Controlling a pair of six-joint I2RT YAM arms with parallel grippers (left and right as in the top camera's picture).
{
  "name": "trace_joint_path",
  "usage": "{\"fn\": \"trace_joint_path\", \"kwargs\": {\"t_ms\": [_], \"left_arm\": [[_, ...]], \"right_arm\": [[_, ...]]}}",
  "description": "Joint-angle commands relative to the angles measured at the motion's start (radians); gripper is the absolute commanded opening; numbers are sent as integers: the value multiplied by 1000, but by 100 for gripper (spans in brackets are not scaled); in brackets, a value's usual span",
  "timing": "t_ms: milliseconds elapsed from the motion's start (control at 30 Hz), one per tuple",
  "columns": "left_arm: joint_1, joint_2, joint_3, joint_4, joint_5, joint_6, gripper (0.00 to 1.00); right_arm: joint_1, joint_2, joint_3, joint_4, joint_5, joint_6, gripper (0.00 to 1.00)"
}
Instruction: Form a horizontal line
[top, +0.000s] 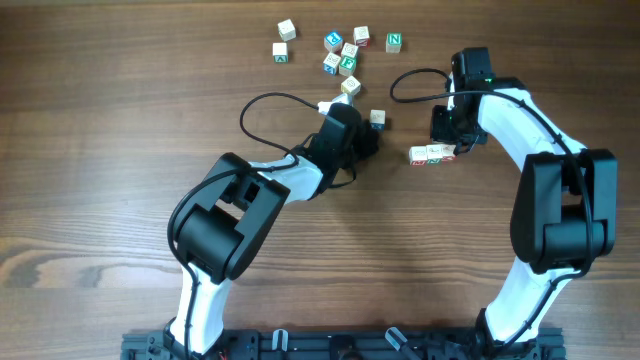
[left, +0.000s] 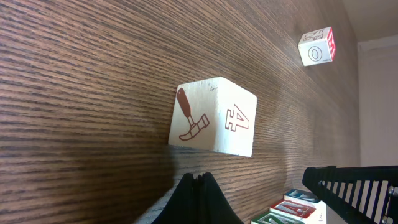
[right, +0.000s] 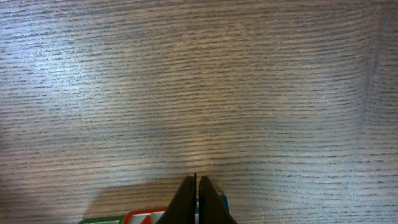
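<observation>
The horizontal line (top: 432, 154) is a row of three pale letter cubes touching edge to edge, right of centre. It also shows at the lower right of the left wrist view (left: 292, 208) and at the bottom edge of the right wrist view (right: 140, 218). My right gripper (top: 446, 142) is shut and empty, its tips (right: 195, 182) just above the row's right end. My left gripper (top: 370, 137) is shut and empty, its tips (left: 199, 179) just short of a single cube (left: 212, 116) with a red hammer and a 4, also seen from overhead (top: 377, 120).
Several loose letter cubes lie at the back: a cluster (top: 340, 55), two on the left (top: 284, 40), one with a green face (top: 394, 42), one nearer (top: 350, 86). Another single cube (left: 316, 46) lies beyond the hammer cube. Black cables loop beside both wrists.
</observation>
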Motion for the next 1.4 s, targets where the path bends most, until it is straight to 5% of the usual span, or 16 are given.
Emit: {"fn": "trace_joint_path", "kwargs": {"t_ms": [0,1367], "left_arm": [[-2,-29,-3,2,-10,26,4],[-2,-29,-3,-3,-17,26,4]], "right_arm": [[0,14,19,-5,17,14,4],[0,14,19,-22,-62,-15,4]]}}
